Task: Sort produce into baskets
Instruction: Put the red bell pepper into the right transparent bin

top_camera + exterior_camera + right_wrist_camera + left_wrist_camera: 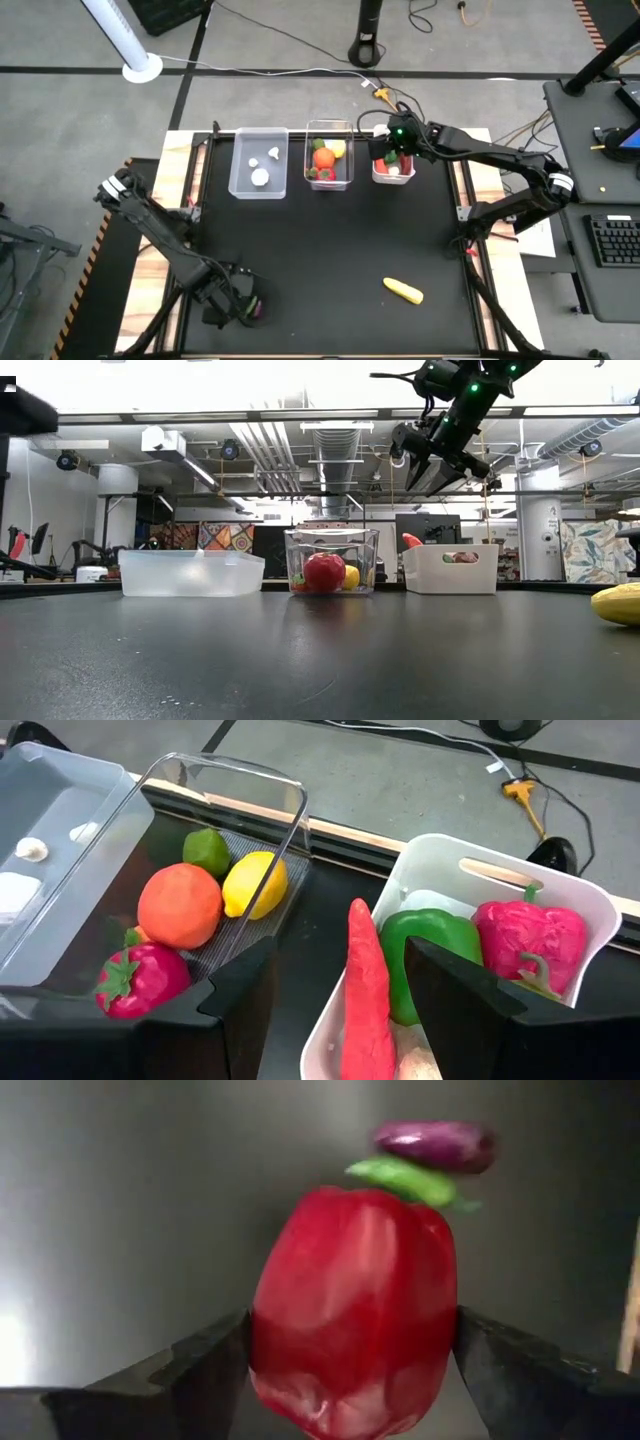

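I can read no text, label, brand, number or sign anywhere in my views: none on the bins, the toy produce, my arms, or the room behind the desk.

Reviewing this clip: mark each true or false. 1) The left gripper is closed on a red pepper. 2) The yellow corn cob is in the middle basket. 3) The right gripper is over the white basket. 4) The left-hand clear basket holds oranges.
1) True: the left gripper has its jaws shut on the glossy red toy pepper.
2) False: the yellow toy corn cob lies on the black table, apart from the baskets.
3) True: the right gripper hangs open above the opaque white plastic basket.
4) False: the left-hand clear plastic basket holds only small white pieces.
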{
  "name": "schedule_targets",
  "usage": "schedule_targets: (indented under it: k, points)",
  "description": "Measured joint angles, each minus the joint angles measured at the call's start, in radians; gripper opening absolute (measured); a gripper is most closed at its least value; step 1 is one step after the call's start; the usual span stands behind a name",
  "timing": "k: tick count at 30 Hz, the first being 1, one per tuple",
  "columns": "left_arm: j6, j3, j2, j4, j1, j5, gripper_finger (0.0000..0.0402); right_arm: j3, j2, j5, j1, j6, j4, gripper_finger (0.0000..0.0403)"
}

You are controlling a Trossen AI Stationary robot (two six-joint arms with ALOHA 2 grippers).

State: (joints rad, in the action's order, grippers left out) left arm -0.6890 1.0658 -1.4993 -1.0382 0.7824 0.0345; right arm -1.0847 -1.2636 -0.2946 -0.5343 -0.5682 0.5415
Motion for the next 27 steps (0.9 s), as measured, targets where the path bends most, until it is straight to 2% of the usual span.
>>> schedule_targets:
  k: [4,10,13,17,22,27]
  points:
    - [-0.002,0.053,0.064,-0.09,-0.054,0.079,0.0309,0.0,0.0,0.012,0.0,0.002,0.0,0.021]
    - [0.005,0.085,0.18,-0.118,-0.246,0.217,0.0309,0.0,0.0,0.038,0.0,0.011,0.0,0.021]
    - [0.042,0.114,0.221,-0.084,-0.375,0.274,0.0309,0.0,0.0,0.051,0.0,0.016,0.0,0.021]
    - [0.126,0.173,0.242,0.044,-0.556,0.308,0.0308,0.0,0.0,0.068,0.0,0.029,0.0,0.021]
    - [0.311,0.246,0.202,0.225,-0.777,0.292,0.0308,0.0,0.002,0.084,0.0,0.037,0.0,0.021]
    - [0.454,0.29,0.106,0.325,-0.995,0.144,0.0308,0.0,0.024,0.094,0.0,0.03,0.0,0.021]
